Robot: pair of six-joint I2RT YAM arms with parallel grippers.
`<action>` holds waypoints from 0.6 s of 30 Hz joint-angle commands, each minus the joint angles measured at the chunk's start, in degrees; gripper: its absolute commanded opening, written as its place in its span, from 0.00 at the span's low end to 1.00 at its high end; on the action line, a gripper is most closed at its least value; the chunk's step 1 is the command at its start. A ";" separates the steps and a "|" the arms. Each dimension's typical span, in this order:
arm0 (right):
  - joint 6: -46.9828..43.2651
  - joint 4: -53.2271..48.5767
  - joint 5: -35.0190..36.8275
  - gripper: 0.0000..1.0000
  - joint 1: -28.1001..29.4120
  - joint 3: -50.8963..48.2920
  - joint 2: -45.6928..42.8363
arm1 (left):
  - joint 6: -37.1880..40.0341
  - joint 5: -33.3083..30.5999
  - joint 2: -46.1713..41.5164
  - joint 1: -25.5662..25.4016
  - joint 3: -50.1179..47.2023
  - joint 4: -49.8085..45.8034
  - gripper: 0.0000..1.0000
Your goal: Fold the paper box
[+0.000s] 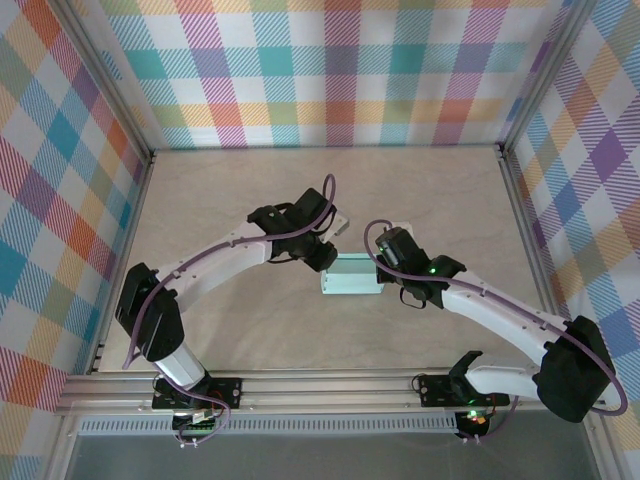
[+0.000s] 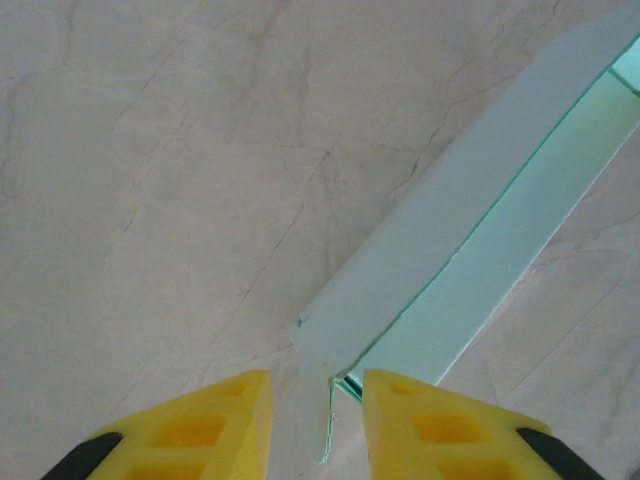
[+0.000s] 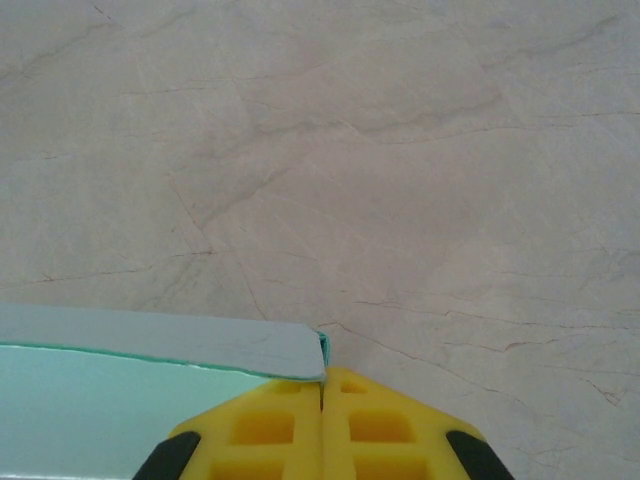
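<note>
The thin card was the weak point. If the left gripper [image 2: 315, 425] shut a little off line, the small tab [image 2: 322, 405] standing between its fingers could buckle or slip out sideways rather than fold along its crease. Because the right gripper [image 3: 322, 400] held the other end, any pull from the left arm could drag the paper box [image 1: 350, 276] askew, tear the corner, or spring the raised panel flat again. A light box on a smooth worktop [image 1: 250, 190] would also slide easily.

The box sat near the middle of the worktop, slightly toward the near edge, lying between the two grippers. The left gripper was partly open. Its yellow fingers [image 2: 220, 425] stood on either side of the tab at the box's left end, with a gap visible on both sides, so it gripped nothing yet. The right gripper was closed with its fingers pressed together, and the box's right corner edge ran straight into the seam between them, apparently pinched there.
</note>
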 commanded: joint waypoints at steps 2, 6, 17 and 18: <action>-0.42 -2.10 0.68 0.05 0.39 0.94 0.50 | -1.10 -3.04 0.07 -0.71 1.75 -4.16 0.28; -0.64 -1.86 0.66 0.04 0.38 1.03 0.85 | -1.59 -4.63 0.66 -0.73 2.08 -5.64 0.25; -0.90 -2.17 0.83 0.04 0.38 0.92 0.59 | -2.11 -0.79 -0.01 -0.90 2.25 -4.14 0.25; -0.83 -2.15 0.77 0.04 0.40 0.92 0.59 | -2.12 -0.42 -0.10 -0.85 2.20 -3.87 0.25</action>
